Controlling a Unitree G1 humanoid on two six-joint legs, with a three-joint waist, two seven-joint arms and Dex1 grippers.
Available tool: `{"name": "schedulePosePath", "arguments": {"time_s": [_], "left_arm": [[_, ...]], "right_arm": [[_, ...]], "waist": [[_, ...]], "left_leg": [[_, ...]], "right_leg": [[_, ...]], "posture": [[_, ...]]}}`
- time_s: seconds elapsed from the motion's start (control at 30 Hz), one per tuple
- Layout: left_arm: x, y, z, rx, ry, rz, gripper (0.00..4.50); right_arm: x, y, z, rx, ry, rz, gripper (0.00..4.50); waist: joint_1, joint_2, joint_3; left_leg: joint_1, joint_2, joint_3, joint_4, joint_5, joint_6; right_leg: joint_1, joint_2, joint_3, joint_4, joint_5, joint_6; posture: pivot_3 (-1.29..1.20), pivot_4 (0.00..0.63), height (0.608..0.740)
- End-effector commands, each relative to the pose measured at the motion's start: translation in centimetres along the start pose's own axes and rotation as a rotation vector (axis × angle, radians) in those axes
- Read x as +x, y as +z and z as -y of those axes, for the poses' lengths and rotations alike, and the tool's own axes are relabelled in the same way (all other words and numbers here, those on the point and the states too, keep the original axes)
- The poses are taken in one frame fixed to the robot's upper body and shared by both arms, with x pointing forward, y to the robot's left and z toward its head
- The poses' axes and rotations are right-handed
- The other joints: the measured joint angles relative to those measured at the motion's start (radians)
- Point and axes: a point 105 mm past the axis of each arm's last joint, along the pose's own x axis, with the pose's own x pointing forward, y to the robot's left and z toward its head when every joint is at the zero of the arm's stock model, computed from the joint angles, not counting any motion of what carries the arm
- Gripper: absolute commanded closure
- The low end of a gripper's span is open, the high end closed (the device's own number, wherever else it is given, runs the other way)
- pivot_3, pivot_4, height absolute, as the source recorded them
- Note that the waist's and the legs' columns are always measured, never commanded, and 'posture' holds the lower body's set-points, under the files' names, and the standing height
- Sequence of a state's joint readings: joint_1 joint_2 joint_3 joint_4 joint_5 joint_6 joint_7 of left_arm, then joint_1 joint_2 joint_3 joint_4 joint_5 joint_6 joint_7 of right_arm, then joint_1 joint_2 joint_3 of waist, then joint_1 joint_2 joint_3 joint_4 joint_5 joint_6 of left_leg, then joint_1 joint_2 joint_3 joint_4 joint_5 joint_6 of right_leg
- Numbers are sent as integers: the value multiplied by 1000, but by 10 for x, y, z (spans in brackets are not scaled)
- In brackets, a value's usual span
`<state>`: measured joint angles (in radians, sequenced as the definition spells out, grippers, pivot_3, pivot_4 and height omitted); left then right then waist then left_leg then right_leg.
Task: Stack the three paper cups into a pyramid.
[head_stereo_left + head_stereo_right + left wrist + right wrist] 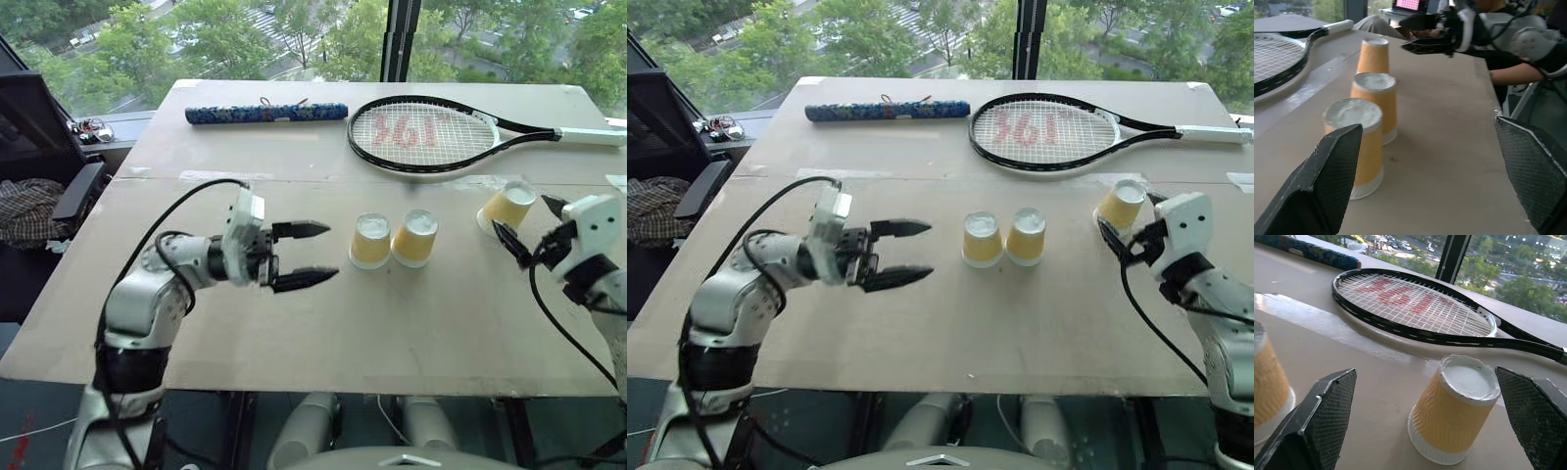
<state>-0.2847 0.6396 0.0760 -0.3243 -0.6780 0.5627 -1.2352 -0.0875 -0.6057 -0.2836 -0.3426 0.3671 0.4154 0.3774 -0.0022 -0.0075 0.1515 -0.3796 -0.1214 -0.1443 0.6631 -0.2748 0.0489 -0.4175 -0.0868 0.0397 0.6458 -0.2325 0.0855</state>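
Three paper cups, all upside down on the table [294,323]: two of them [371,241] [414,238] sit side by side, touching or nearly so, in the middle of the head frame, so your base looks done. The third cup [507,207] stands apart at centre right, just below the tennis racket [421,134]. No pyramid yet.

Your right gripper [527,233] is right at that third cup with its fingers spread wide and nothing in them; the right wrist view has the cup [1454,409] sitting between the two pads. I'd guess the next move is to ease in a touch, close gently (paper crushes), lift, and set it over the seam of the pair.

Left gripper [304,256] is also spread and empty, left of the pair, pointing at it.

Bonus: the left wrist view lines up all three cups in a row, and the head views add a rolled blue bundle [265,114] at upper left.
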Motion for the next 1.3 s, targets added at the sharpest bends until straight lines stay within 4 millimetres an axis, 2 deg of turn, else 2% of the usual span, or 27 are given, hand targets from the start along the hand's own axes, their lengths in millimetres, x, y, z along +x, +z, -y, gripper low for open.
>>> {"name": "schedulePosePath", "arguments": {"time_s": [0.03, 0.27, 0.5, 0.6, 0.67, 0.7, 0.73, 0.87, 0.93, 1.13, 1.2, 1.3], "left_arm": [[0, 9, 21, 23, -25, 13, 94], [-1, 7, 39, 22, 26, 25, 94], [-4, 1, 43, 48, 109, 40, 94], [-3, 2, 43, 58, 133, 63, 0], [-3, 6, 42, 66, 145, 83, 0], [-2, 8, 41, 71, 152, 97, 0], [-2, 10, 42, 72, 153, 106, 0], [-6, 10, 31, 143, 269, 104, 0], [-9, 11, 29, 161, 299, 167, 0], [-38, 11, 42, 32, 240, 228, 0], [-49, 8, 45, 11, 254, 216, 0], [-59, 1, 48, -7, 295, 185, 0]], "right_arm": [[12, 4, 6, 17, -41, 6, 0], [45, -9, 19, 116, -115, -58, 0], [55, -24, 26, 198, -131, -113, 0], [56, -27, 27, 202, -124, -115, 874], [56, -27, 28, 200, -120, -113, 1770], [56, -25, 28, 194, -112, -101, 1898], [55, -22, 29, 187, -110, -91, 2239], [49, -5, 29, 115, -49, -32, 2273], [45, 14, 17, 114, 55, 33, 2273], [28, 76, -41, 93, 457, 132, 2273], [25, 88, -57, 63, 552, 143, 2273], [25, 97, -74, 37, 628, 148, 2273]], "waist": [[5, 1, 0], [-3, 1, 0], [-4, 1, 0], [-5, 1, 0], [-6, 1, 0], [-6, 1, 0], [-7, 1, 0], [-6, 2, 0], [-6, 2, 0], [-13, 6, 1], [-12, 6, 1], [-8, 6, 1]], "left_leg": [[0, 0, 0, 0, 0, 0], [0, 0, 1, 0, 0, 0], [0, 0, 2, -3, 0, 0], [0, 0, 2, -3, 0, 0], [0, 0, 2, -3, 0, 0], [0, 0, 2, -3, 0, 0], [0, 0, 2, -3, 0, 0], [0, 0, 2, -3, 0, 0], [0, 0, 2, -4, 0, 0], [0, 2, 3, -7, 0, 0], [0, 2, 3, -7, 0, 0], [0, 2, 3, -7, 0, 0]], "right_leg": [[0, 0, 0, 0, 0, 0], [0, 0, 1, 0, 0, -1], [0, 0, 1, -2, 0, -1], [-1, 0, 1, -2, 0, -1], [-1, 0, 1, -2, 0, -1], [-1, 0, 1, -2, 0, -1], [-1, 0, 2, -2, 0, -1], [-1, 0, 2, -2, 0, -1], [-1, 0, 1, -3, 0, -1], [-2, 1, 2, -3, 0, -1], [-2, 1, 2, -3, 0, -1], [-2, 1, 2, -5, 0, -1]], "posture": [[0, 150, 740], [0, 150, 740], [0, 150, 740], [0, 150, 740], [0, 150, 740], [0, 150, 740], [0, 150, 740], [0, 150, 740], [0, 150, 740], [0, 150, 740], [0, 150, 740], [0, 150, 740]]}}
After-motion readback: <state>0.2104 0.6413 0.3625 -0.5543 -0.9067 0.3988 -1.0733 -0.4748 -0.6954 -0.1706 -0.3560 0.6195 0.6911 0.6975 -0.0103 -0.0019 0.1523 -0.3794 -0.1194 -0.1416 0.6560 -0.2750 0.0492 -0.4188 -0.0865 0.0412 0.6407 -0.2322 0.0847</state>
